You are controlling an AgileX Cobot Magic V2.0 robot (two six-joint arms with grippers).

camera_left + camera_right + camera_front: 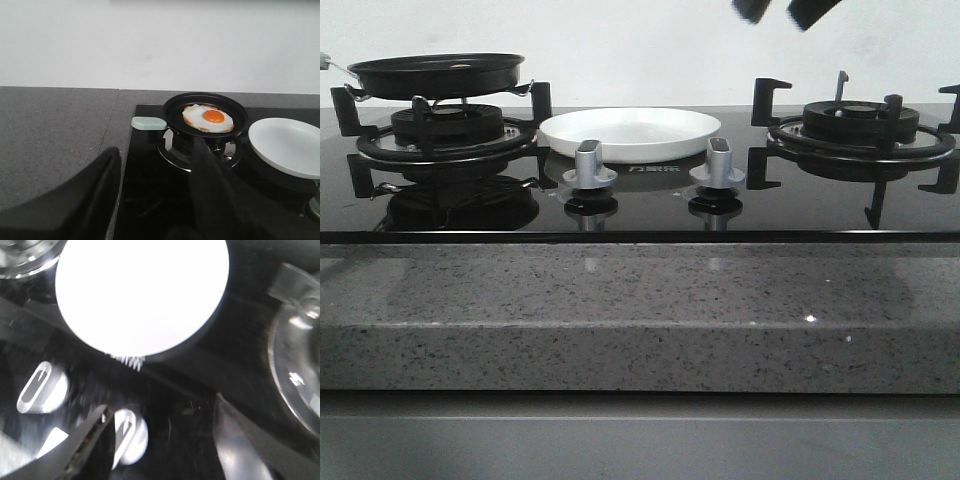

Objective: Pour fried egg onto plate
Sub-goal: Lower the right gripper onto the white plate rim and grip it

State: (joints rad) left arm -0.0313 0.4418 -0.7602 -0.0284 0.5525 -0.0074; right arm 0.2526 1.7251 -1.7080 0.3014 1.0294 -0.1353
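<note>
Fingers of the left gripper (pixel 155 195) stand well apart in the left wrist view, dark and blurred at the frame's lower edge, holding nothing and touching nothing; this gripper does not show in the front view. The right gripper (pixel 160 440) is spread wide too, its two fingers apart above the black glass hob (pixel 640 205) with a silver knob (pixel 127 435) below them. In the front view only the tips of that gripper (pixel 785 10) show, cut off at the top edge. The right wrist view is smeared, and the plate (pixel 142 292) there is a washed-out white disc. A black frying pan (pixel 205 116) sits on the left burner (pixel 445 130) and holds the fried egg (pixel 207 118), yolk up. The plate (pixel 630 132) lies bare on the hob between the two burners, just beside the pan.
</note>
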